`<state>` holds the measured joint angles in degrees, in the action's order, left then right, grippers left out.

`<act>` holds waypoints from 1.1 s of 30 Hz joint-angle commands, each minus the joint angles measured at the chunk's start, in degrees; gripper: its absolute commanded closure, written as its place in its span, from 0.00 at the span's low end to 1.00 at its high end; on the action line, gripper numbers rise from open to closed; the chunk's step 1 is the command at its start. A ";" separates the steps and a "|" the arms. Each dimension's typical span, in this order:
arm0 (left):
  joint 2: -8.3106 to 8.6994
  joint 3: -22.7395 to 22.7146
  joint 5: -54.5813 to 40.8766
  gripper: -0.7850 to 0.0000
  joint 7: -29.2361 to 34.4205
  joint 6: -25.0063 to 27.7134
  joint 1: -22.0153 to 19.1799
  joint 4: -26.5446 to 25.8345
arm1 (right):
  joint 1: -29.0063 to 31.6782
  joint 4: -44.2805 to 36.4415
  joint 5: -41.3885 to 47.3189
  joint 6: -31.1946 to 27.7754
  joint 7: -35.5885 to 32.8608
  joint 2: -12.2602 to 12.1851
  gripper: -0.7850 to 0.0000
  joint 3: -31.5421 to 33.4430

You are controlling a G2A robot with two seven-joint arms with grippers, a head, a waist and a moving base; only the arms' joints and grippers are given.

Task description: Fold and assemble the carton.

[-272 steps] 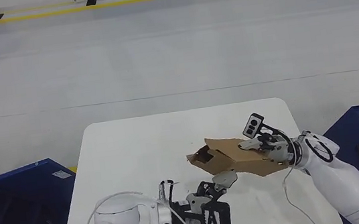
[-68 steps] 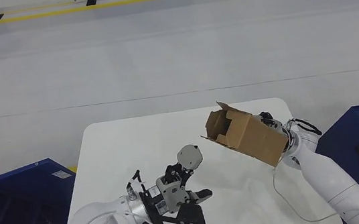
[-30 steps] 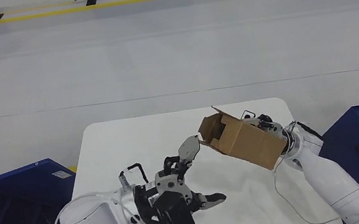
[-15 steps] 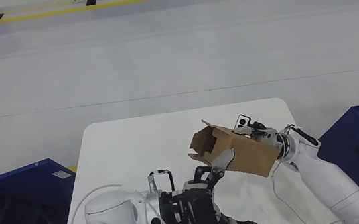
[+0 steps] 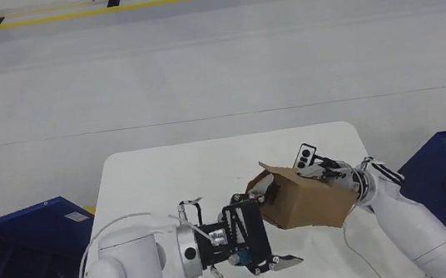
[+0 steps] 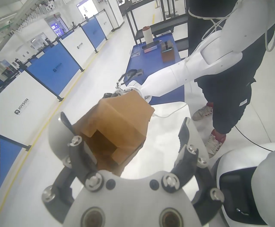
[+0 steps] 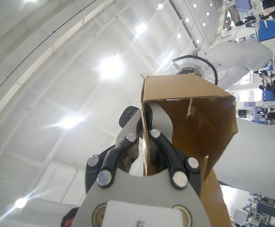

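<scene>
1. Overhead, the brown cardboard carton (image 5: 308, 206) hangs in the air above the right part of the white table (image 5: 161, 180). It is tilted, and its open end is turned toward the left gripper (image 5: 269, 227).
2. Closer in, the left wrist view shows that gripper's fingers (image 6: 64, 126) spread wide, one on either side of the carton's mouth. I cannot tell whether they touch it.
3. Only the right wrist view shows the grip itself. The right gripper (image 7: 144, 126) is pinched on the edge of one carton wall, with one finger inside and one outside.
4. The carton is plain, squared into a tube, with a flap folded partly across the mouth and a ragged rim.
</scene>
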<state>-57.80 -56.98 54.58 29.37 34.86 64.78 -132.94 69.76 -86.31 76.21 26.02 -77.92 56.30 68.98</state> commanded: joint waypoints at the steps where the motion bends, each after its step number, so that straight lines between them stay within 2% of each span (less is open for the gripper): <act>1: 0.12 -0.51 -0.44 0.00 0.35 0.28 0.64 0.05 | -0.04 -0.27 0.30 0.16 -0.18 0.01 1.00 0.32; 6: 0.42 -1.90 -0.80 0.00 0.25 0.78 2.44 0.11 | 0.19 -2.07 4.56 0.74 0.39 -0.16 1.00 -0.44; 15: 0.84 -5.05 -0.68 0.00 -2.18 1.83 4.95 1.38 | -0.70 -2.86 6.22 0.85 0.49 -1.56 1.00 -2.43; 23: 0.92 -6.94 1.62 0.00 -4.76 1.62 5.88 -1.20 | -2.08 -1.55 7.95 0.62 0.27 -2.49 1.00 -3.82; 30: 1.09 -10.92 7.04 0.00 -11.90 3.66 6.19 -1.71 | -3.47 0.74 13.96 1.29 0.94 -2.83 1.00 -4.81; 33: 1.16 -10.68 12.18 0.00 -15.05 6.21 6.71 -1.71 | -4.13 1.31 15.77 1.73 1.38 -2.99 1.00 -5.29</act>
<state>-56.66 -67.97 64.63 15.10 40.29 71.17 -134.64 65.77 -85.11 91.36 27.61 -76.67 53.35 63.85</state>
